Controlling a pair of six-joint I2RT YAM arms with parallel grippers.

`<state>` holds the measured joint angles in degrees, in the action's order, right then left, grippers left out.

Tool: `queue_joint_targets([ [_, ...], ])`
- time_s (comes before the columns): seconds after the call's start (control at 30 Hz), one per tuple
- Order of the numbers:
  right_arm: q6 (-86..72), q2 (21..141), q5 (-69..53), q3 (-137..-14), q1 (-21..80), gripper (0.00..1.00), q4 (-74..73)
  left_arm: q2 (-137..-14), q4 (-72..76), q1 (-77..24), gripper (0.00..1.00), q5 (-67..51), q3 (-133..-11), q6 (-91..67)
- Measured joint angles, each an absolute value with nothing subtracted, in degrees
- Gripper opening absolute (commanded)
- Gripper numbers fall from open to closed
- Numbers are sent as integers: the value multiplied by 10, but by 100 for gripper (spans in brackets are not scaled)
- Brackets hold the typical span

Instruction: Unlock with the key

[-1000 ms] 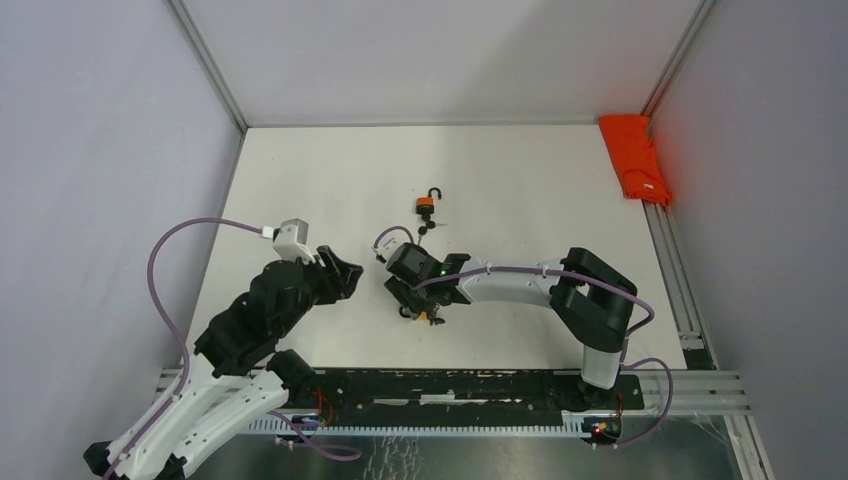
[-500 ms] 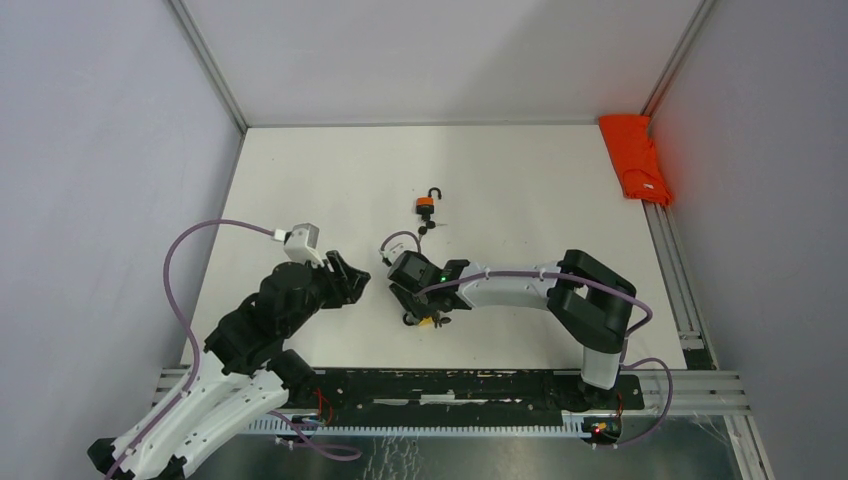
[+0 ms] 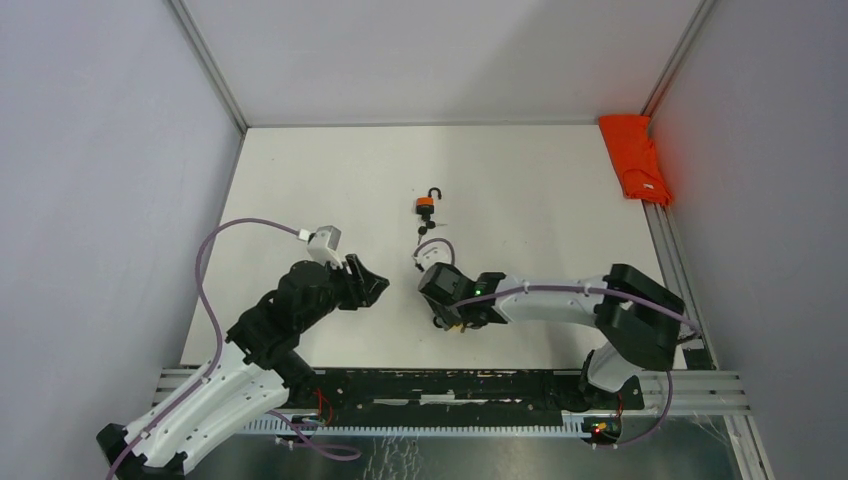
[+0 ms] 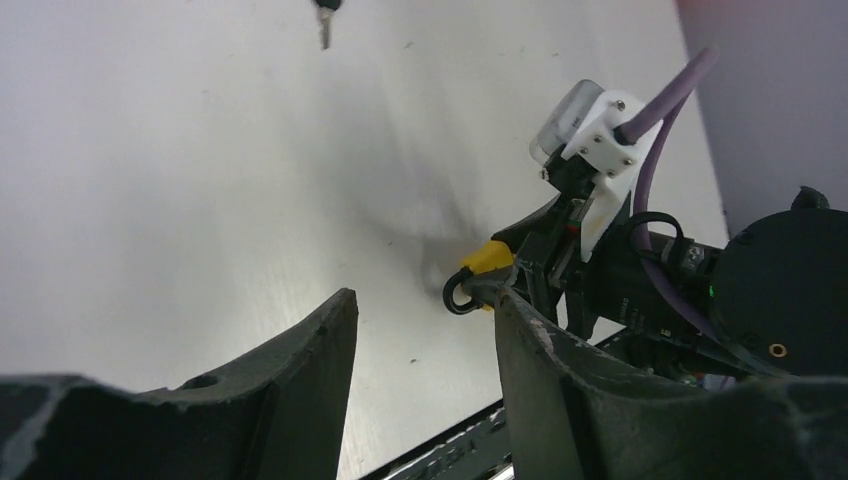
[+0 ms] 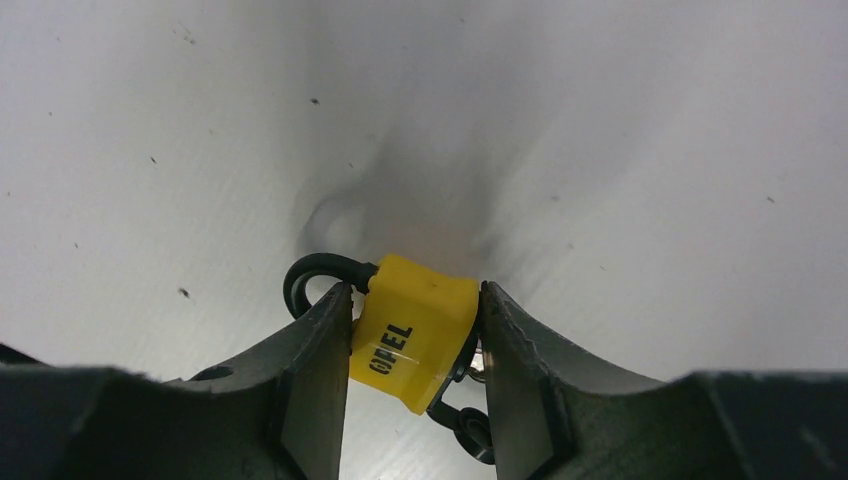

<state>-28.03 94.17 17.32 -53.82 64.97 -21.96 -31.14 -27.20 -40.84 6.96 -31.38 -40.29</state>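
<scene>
A yellow padlock (image 5: pixel 415 330) with a black shackle (image 5: pixel 310 272) sits between my right gripper's (image 5: pixel 415 295) fingers, and both pads press on its sides. A black key head (image 5: pixel 468 428) sticks out at the lock's lower end. In the top view this gripper (image 3: pixel 452 320) holds the lock (image 3: pixel 456 327) low over the table's near middle. My left gripper (image 3: pixel 375 290) stands open just left of it, empty, and faces the lock (image 4: pixel 487 257). Its jaws (image 4: pixel 422 300) are about half open.
An orange padlock (image 3: pixel 427 205) with its shackle open lies at mid-table, a small key (image 3: pixel 428 229) just below it; that key (image 4: pixel 324 15) shows at the top of the left wrist view. A red cloth (image 3: pixel 637 155) lies at the back right.
My right arm has carried the yellow padlock to the right and slightly nearer. My left arm has followed to the right, toward the lock, jaws still open.
</scene>
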Motion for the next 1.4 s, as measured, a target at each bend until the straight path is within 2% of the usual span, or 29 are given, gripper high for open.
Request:
queue_joint_targets([
  [0.2, -276, 832, 191, -472, 648, 0, -195, -333, -182, -408, 58, -8, -304, -402],
  [0.37, -260, 760, 200, -439, 648, 0, -151, -416, -98, -408, 48, -110, -308, -402],
  [0.7, -180, 615, 174, -416, 648, 0, -121, -567, -50, -408, 47, -252, -378, -381],
  [1.0, -119, 595, 122, -418, 648, 0, -117, -670, -15, -408, 49, -349, -425, -364],
  [1.4, -88, 574, 94, -420, 649, 0, -127, -715, -16, -407, 50, -435, -453, -333],
])
